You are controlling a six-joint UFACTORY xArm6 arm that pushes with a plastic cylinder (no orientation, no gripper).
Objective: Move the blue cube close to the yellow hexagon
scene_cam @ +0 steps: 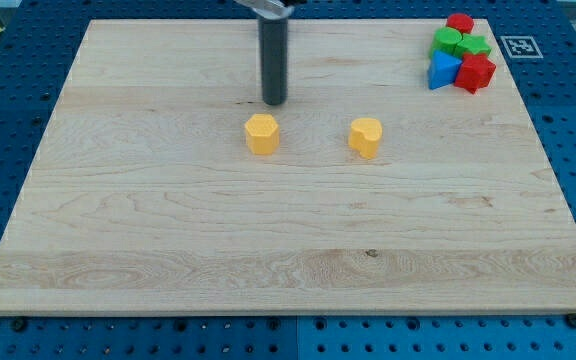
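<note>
The yellow hexagon (261, 133) lies a little left of the board's middle. My tip (274, 101) stands just above it in the view, slightly to its right, with a small gap between them. A blue triangle, not the blue cube, sits in a tight cluster at the view's top right, far from my tip. It is pressed against a red block (477, 74). The blue cube is out of sight, likely behind my arm.
A second yellow block (365, 137), heart-like, lies right of the hexagon. The top right cluster also holds two green blocks (449, 40) (474, 46) and another red block (459, 22). The wooden board (288, 250) lies on a blue perforated table.
</note>
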